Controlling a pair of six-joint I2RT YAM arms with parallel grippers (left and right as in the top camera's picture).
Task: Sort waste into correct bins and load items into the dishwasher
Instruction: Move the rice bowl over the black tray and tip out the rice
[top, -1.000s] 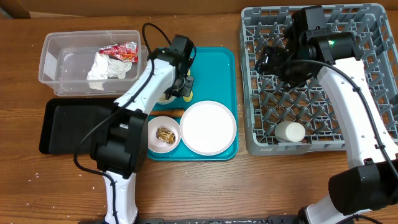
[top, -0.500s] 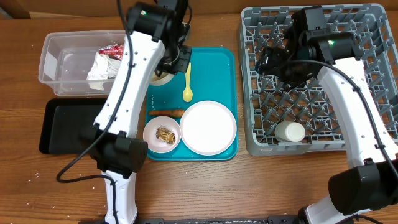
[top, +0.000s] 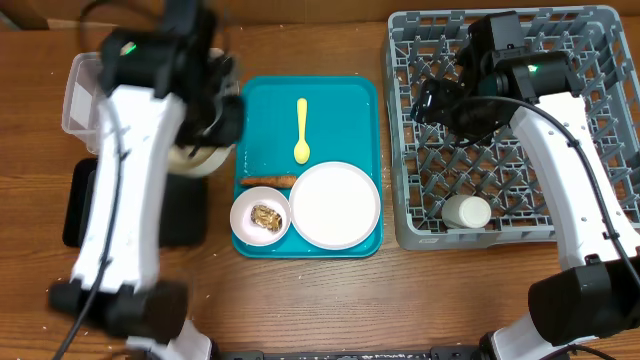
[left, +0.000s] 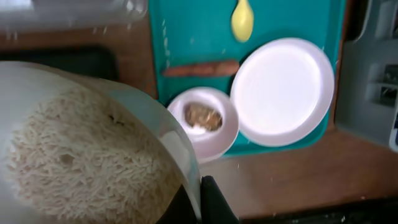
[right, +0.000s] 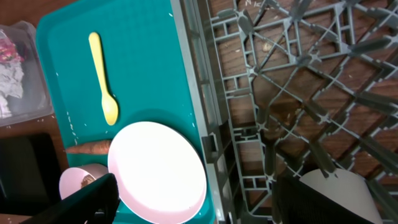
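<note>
Overhead view: L arm is motion-blurred at the table's (top: 400, 300) left side. The left gripper (left: 196, 202) is clamped on the rim of the rice bowl (top: 200, 157). In the left wrist view one dark finger (left: 214, 200) sits outside the wall and the other is inside the bowl. The bowl fills the lower-left of that frame, packed w/ pale rice-like grains. It hangs just left of the teal tray (top: 362, 100), about where the clear bin (top: 78, 95) and black tray (top: 75, 205) meet; can't tell if it touches either. On the teal tray the yellow spoon (top: 301, 130) lies lengthwise near the far centre, w/ an orange-brown stick (top: 268, 181) crosswise nearer the robot. The small bowl (top: 262, 217) w/ brown scraps sits at the near-left corner. The white plate (top: 335, 204) is just beside it on the right, rims touching or nearly so. The grey dish rack (top: 420, 190) stands just right of the tray. A white cup (top: 467, 211) rests in the rack's near row; can't tell its orientation. The right gripper (top: 432, 100) hovers over the rack's far-left part, fingers (right: 93, 199) spread wide w/ nothing btw them. The right wrist view looks down past them at the rack's left wall, the plate and the spoon.
</note>
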